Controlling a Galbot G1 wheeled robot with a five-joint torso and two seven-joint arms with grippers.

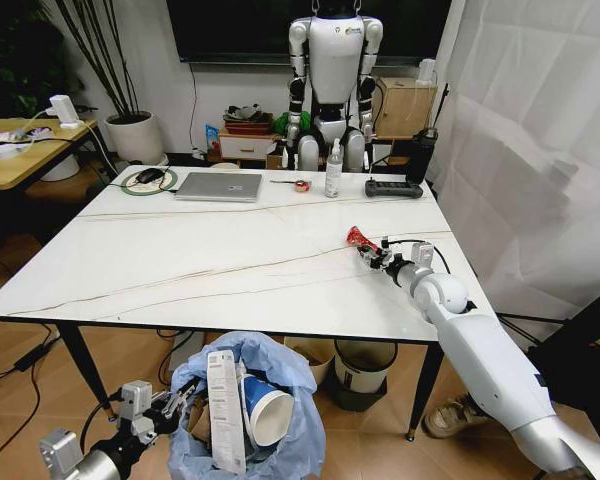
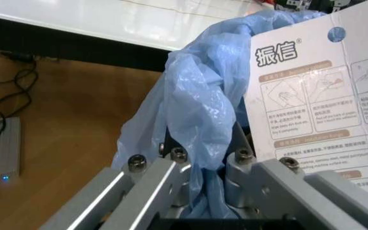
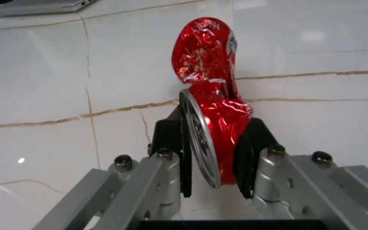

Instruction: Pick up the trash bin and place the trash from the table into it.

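The right pincer [image 3: 212,165] is closing its two dark pads on the crushed red can [image 3: 211,91], gripping the flattened lower end beside the silver lid so that the crumpled upper part is projecting beyond the fingertips; in the head view this pincer [image 1: 376,254] is sitting low over the tabletop [image 1: 220,255] at about 3 o'clock of its surface, near the right edge, with the can [image 1: 359,238] just past it toward 10 o'clock. The grip near one end is probably leaving the rest of the can free to drop clear once it is over the opening. The left pincer [image 2: 203,165] is clamping a bunched fold of the light-blue bag at the rim of the trash bin [image 2: 193,103], which is serving as a handle for carrying it. In the head view the left pincer [image 1: 165,405] is holding the trash bin [image 1: 280,365] below the tabletop's near edge, at about 6 o'clock, presumably so that litter can be brought over the edge into it. Inside the bin, a white printed packet [image 1: 222,410] and a blue-white cup [image 1: 264,408] are already standing. Farther out, at 12 o'clock, a grey laptop [image 1: 220,186] and a spray bottle [image 1: 333,170] are resting along the far edge.
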